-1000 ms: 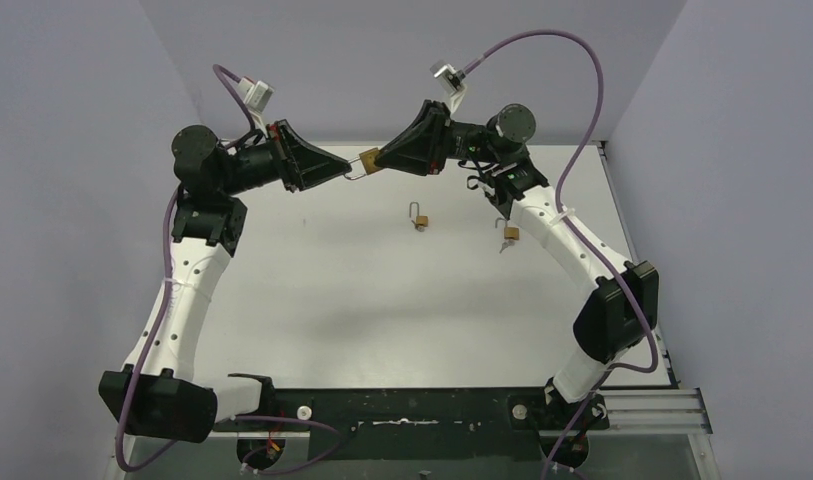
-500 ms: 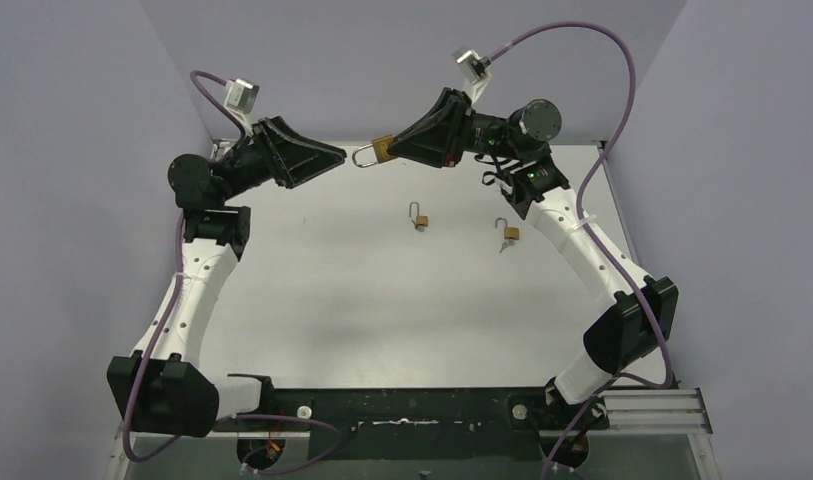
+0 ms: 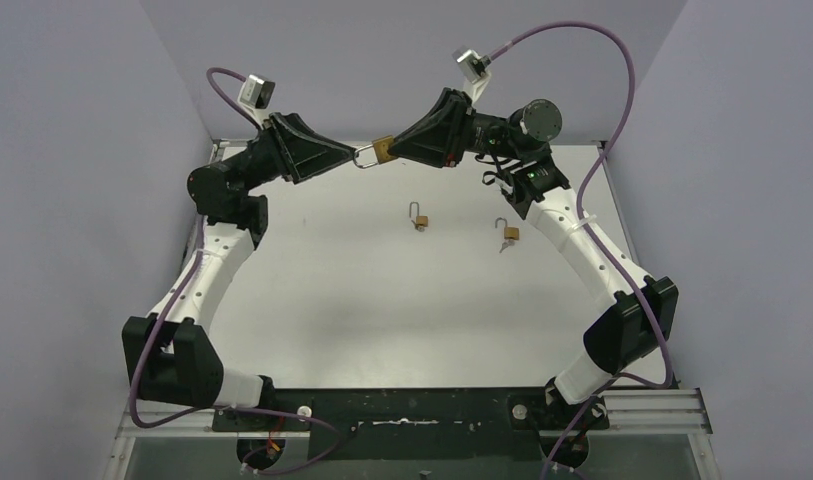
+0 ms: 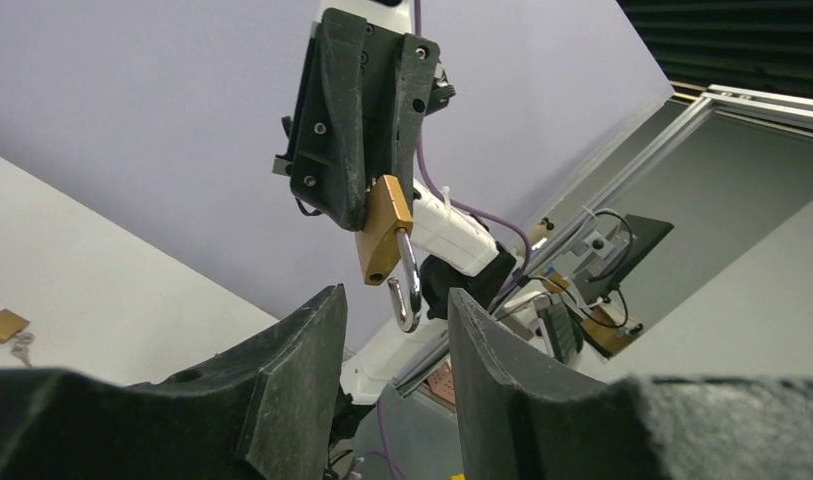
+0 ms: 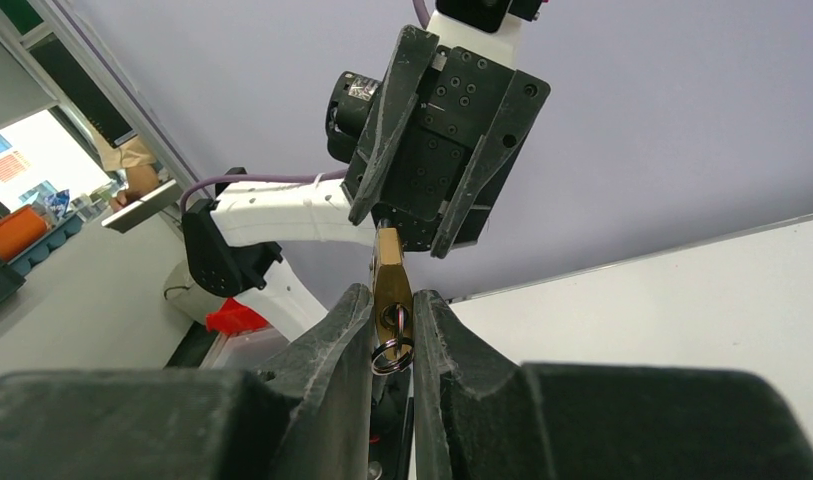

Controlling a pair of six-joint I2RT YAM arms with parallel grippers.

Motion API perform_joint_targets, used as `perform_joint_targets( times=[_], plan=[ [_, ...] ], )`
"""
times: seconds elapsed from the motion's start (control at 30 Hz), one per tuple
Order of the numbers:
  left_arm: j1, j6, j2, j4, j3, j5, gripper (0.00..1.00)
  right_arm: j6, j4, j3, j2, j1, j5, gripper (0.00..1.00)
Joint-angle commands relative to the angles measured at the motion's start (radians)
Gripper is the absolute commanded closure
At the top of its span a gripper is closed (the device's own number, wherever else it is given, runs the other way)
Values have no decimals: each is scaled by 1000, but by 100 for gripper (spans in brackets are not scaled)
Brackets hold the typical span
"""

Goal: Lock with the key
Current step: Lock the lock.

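Observation:
A brass padlock (image 3: 384, 150) hangs in the air above the table's far edge, my right gripper (image 3: 392, 151) shut on its body. In the right wrist view the padlock (image 5: 391, 285) sits clamped between the fingers. A key (image 5: 391, 322) with its ring (image 5: 390, 352) sticks in the padlock's underside. The steel shackle (image 4: 410, 290) is sprung open, one leg free of the brass body (image 4: 384, 235). My left gripper (image 4: 397, 305) faces it, open, and the shackle's bend dips between its fingertips without visibly touching them.
Two more brass padlocks lie on the white table (image 3: 382, 300) with shackles open: one at the middle (image 3: 419, 219), one to its right with a key (image 3: 508, 235). Grey walls stand close behind both arms.
The left gripper let go of the shackle, drew back and up, then came back around it with part-open jaws. The right arm lifted the padlock slightly, then held still.

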Motion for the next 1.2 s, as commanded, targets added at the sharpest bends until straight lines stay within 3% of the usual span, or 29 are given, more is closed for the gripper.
perform_joint_targets(
  times=[0.0,0.3,0.7,0.97,1.03,1.17],
  plan=[
    [-34,-65,16,142,69,3,62,24,69,48,-24,-3,-8,100],
    [-51,-181,67,280,102,9,78,31,68,50,-32,-9,-25,100],
    [-81,-190,53,281,95,61,61,36,75,50,-37,-17,-26,100],
    [-81,-187,53,281,91,60,87,43,74,47,-43,-17,-32,100],
    [-81,-186,53,281,89,58,100,44,75,48,-44,-15,-36,100],
    [-80,-181,49,281,80,53,100,50,72,55,-44,-6,-46,100]
  ],
)
